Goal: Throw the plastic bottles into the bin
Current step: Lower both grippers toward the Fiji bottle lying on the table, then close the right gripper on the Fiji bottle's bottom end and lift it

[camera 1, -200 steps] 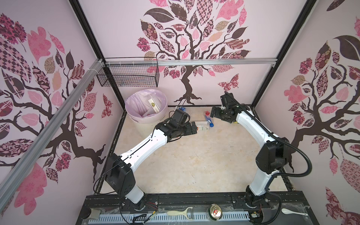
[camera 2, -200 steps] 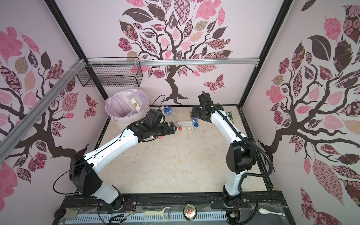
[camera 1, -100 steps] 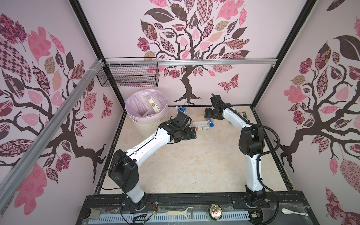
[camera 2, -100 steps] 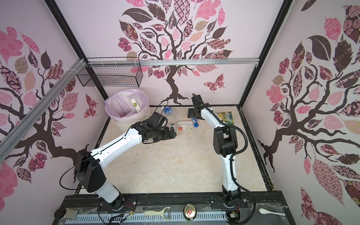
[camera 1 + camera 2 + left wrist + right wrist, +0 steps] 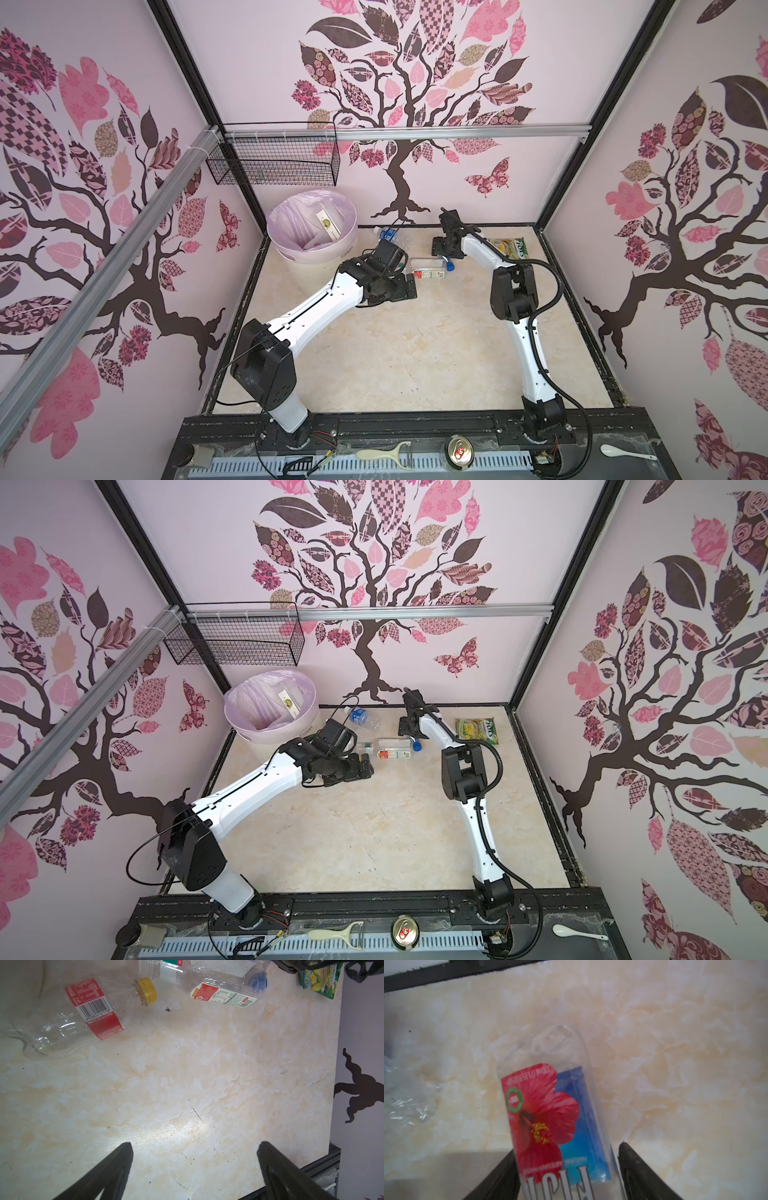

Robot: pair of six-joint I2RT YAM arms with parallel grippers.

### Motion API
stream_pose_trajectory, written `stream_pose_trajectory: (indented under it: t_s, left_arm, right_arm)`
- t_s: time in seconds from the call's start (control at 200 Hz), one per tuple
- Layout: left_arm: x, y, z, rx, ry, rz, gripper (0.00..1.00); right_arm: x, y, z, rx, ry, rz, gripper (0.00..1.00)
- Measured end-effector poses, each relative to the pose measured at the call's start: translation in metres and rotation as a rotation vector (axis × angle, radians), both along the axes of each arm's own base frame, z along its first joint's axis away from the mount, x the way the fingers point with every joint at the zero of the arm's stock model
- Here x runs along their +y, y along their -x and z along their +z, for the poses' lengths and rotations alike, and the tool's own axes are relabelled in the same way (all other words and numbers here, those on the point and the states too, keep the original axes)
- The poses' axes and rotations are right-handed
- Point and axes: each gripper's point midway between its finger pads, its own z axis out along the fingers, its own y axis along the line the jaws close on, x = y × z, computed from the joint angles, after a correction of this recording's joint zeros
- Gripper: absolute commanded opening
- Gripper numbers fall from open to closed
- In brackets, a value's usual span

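- My left pincer [image 5: 195, 1145] is spread wide above the bare floor [image 5: 187, 1084] and holds nothing.
- Just beyond it, the red-label bottle [image 5: 91, 1012] and the white-and-red-label bottle [image 5: 430, 270] lie on their sides.
- Farther, my right pincer [image 5: 568, 1149] has the flower-label bottle [image 5: 550, 1115] between its fingers; whether they press it, I cannot tell.
- The bin [image 5: 316, 257] stands in the far left corner, and a blue-label bottle [image 5: 386, 233] lies near it by the back wall.

Cream marbled tabletop [image 5: 415, 353] carried the bin [image 5: 316, 259] at its far left corner. Lying on it were a blue-capped bottle [image 5: 430, 268], a blue-labelled bottle [image 5: 386, 233], a red-labelled bottle [image 5: 91, 1012] and a snack packet [image 5: 513, 248].
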Motion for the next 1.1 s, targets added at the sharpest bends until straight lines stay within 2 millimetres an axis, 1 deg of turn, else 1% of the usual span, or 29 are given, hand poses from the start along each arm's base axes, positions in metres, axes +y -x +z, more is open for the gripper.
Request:
stream_pose_trajectory:
  t_s: [0.06,0.335,0.43,0.57,0.635,0.77,0.82,0.87,0.945,1.005,1.095]
  left_arm:
    - [0.0,0.0,0.0,-0.001,-0.001,-0.001,0.98]
    - [0.0,-0.001,0.002,-0.004,0.0,0.0,0.98]
    - [-0.003,-0.005,0.009,-0.019,0.008,0.001,0.98]
    - [-0.007,-0.011,0.02,-0.047,0.03,0.002,0.98]
    - [-0.009,-0.013,0.022,-0.055,0.037,0.002,0.98]
    - [-0.012,-0.017,0.022,-0.061,0.05,0.01,0.98]
    - [-0.014,-0.018,0.021,-0.058,0.06,0.016,0.98]
    - [-0.016,-0.019,0.021,-0.055,0.07,0.02,0.98]
    - [-0.019,-0.02,0.022,-0.054,0.094,0.03,0.98]
    - [-0.022,-0.021,0.02,-0.055,0.112,0.038,0.98]
    - [-0.022,-0.016,0.005,-0.03,0.111,0.056,0.98]
  right_arm:
    - [-0.001,0.001,-0.003,0.007,0.009,-0.001,0.64]
    - [-0.008,0.003,-0.005,0.012,0.038,-0.007,0.56]
    - [-0.013,0.013,-0.004,0.027,0.048,-0.01,0.55]
    - [-0.024,0.044,0.002,0.071,0.053,-0.028,0.55]
    - [-0.028,0.06,0.011,0.081,0.052,-0.032,0.55]
    - [-0.035,0.093,0.035,0.068,0.027,-0.04,0.55]
    - [-0.038,0.11,0.042,0.066,0.013,-0.042,0.55]
    - [-0.04,0.128,0.044,0.076,-0.007,-0.039,0.55]
    - [-0.042,0.156,0.041,0.104,-0.038,-0.035,0.55]
    - [-0.042,0.182,0.032,0.138,-0.066,-0.027,0.55]
    - [-0.043,0.218,0.017,0.189,-0.086,-0.018,0.55]
